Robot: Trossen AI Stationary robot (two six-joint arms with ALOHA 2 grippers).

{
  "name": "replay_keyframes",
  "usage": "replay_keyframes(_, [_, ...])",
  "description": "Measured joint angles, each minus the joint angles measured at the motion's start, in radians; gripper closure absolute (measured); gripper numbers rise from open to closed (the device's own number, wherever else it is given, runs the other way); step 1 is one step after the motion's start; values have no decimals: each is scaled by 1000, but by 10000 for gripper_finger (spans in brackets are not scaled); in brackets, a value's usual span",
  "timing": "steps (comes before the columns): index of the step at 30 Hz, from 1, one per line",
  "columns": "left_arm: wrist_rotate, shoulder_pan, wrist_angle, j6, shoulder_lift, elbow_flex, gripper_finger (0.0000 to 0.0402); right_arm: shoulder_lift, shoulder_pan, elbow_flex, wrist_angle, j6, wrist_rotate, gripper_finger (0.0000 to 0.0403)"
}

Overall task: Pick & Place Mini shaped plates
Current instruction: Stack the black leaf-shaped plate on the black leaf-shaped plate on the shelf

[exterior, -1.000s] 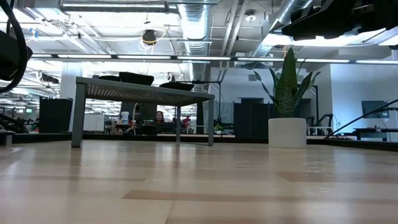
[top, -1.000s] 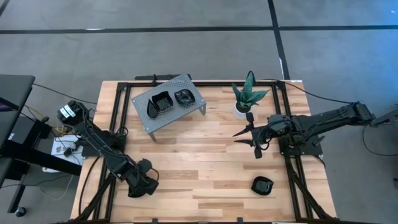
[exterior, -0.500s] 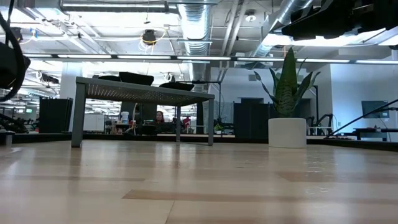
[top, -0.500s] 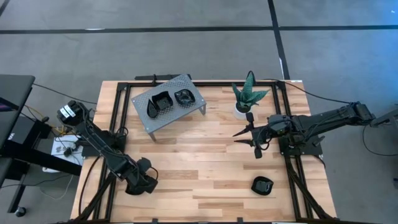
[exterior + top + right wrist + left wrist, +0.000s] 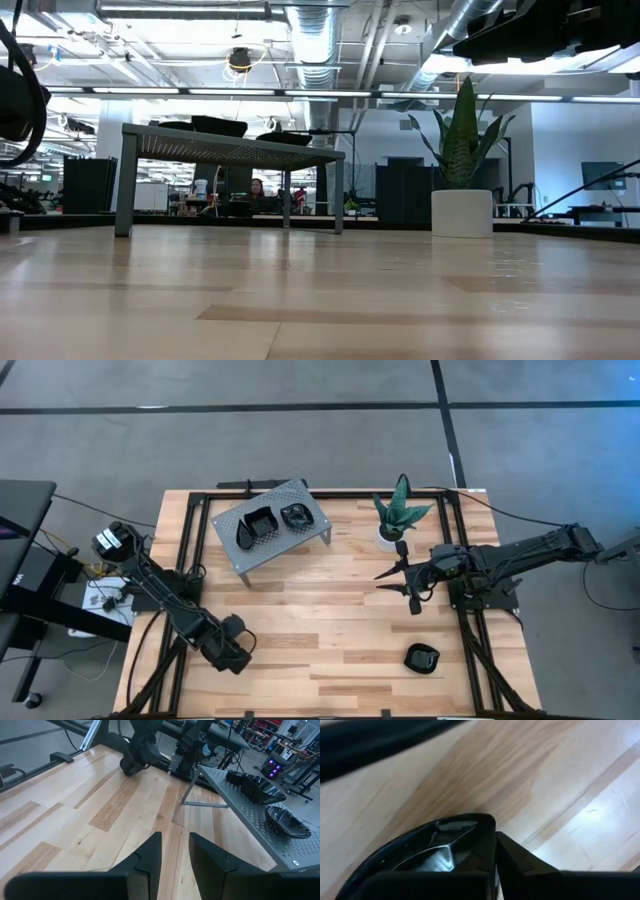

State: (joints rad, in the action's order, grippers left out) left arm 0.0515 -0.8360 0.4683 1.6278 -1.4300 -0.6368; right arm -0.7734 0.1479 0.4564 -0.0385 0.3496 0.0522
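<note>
Plates on stand: three mini shaped plates sit side by side on the grey perforated stand [image 5: 272,526] at the back of the worktop [image 5: 320,630]. One is squarish [image 5: 261,525], another has a wavy rim [image 5: 294,515]. The right wrist view shows all three on the stand's top.
Plate by right edge: a fourth black plate [image 5: 422,657] lies on the bare wood near the front right corner, well apart from the stand.
Plate at left jaws: the left wrist view shows a glossy black plate [image 5: 427,852] lying on the wood, touching the dark fingers [image 5: 520,862]. Whether it is pinched cannot be told.
Left gripper: the left gripper [image 5: 232,653] is low over the front left part of the worktop, its jaws pressed together.
Right gripper: the right gripper [image 5: 397,582] hangs over the right middle of the worktop, just in front of the plant. Its jaws stand a little apart with nothing between them; the fingers [image 5: 147,857] frame bare wood.
Plant: a green spiky plant in a white pot [image 5: 396,518] stands at the back right, between the stand and the right arm.
Stand from table height: the stand [image 5: 232,150] shows on its legs with dark plate shapes on top, the plant [image 5: 462,170] to its right.
Room behind: a person [image 5: 258,187] sits far off beyond the stand's legs.
</note>
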Motion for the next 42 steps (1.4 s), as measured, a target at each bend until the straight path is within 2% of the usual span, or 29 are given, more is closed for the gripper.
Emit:
replay_keyframes(5, [8,0,-15,-43,0,-37,395,0,0,0,0,0,0,310])
replay_keyframes(14, [95,5,-22,-137,0,-92,396,0,0,0,0,0,0,310])
replay_keyframes(16, [89,12,-22,-139,0,-89,396,0,0,0,0,0,0,310])
replay_keyframes(19, [21,21,-26,-140,0,-88,391,0,0,0,0,0,0,310])
replay_keyframes(22, [-65,20,-24,-140,0,-88,376,0,0,0,0,0,0,310])
replay_keyframes(27, [-129,5,-24,-140,0,-88,332,0,0,0,-1,0,0,310])
replay_keyframes(34, [-66,-4,-25,-149,-3,-88,271,0,0,0,0,0,0,310])
replay_keyframes(37, [-28,-5,-29,-181,-27,-88,262,0,0,0,0,0,0,310])
replay_keyframes(42, [-63,-5,-47,-187,-106,-88,261,0,0,0,0,0,0,310])
